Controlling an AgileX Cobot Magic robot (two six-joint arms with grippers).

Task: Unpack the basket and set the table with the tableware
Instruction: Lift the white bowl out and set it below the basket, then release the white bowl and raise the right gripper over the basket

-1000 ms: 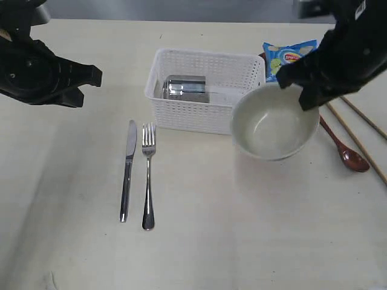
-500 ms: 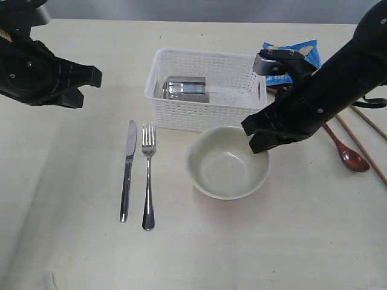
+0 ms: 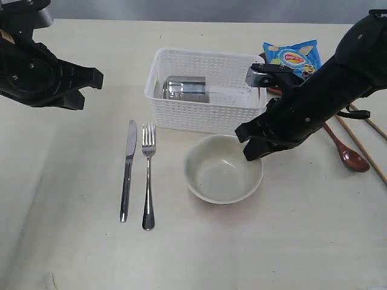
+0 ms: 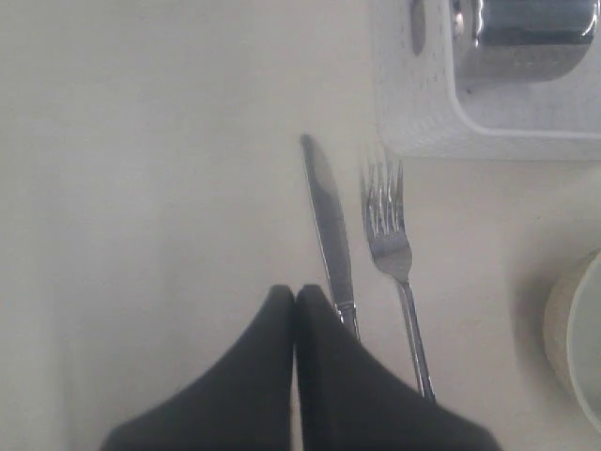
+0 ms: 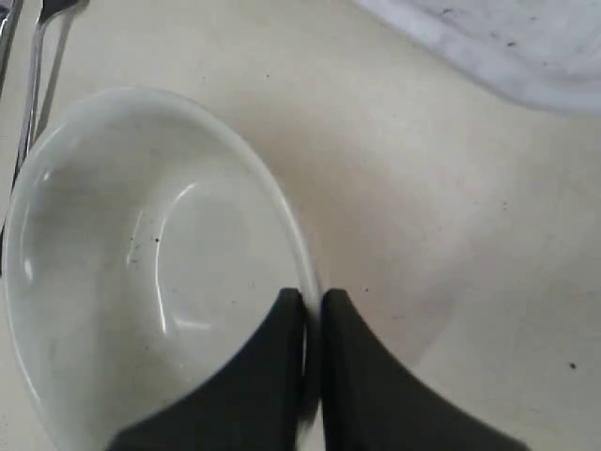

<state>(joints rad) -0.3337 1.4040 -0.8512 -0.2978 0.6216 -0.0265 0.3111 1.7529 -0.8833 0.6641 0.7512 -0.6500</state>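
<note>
The cream bowl point(image 3: 222, 169) is on or just above the table point(image 3: 242, 254) in front of the white basket point(image 3: 205, 90); I cannot tell whether it touches. My right gripper point(image 3: 254, 151) is shut on its right rim, one finger inside and one outside point(image 5: 312, 299). A steel cup point(image 3: 185, 88) lies on its side in the basket. A knife point(image 3: 127, 169) and a fork point(image 3: 148, 175) lie side by side left of the bowl. My left gripper point(image 4: 295, 291) is shut and empty, hanging to the left of the knife. A wooden spoon point(image 3: 344, 148) and chopsticks point(image 3: 363, 136) lie at the right.
A blue chip bag point(image 3: 291, 57) lies behind the right arm, next to the basket's right end. The left arm's dark body point(image 3: 42, 69) hovers over the table's far left. The basket's corner point(image 5: 507, 47) is close to the bowl.
The right arm has carried the bowl from beside the basket's right end leftward and down to a spot in front of the basket. The left arm has not moved.
</note>
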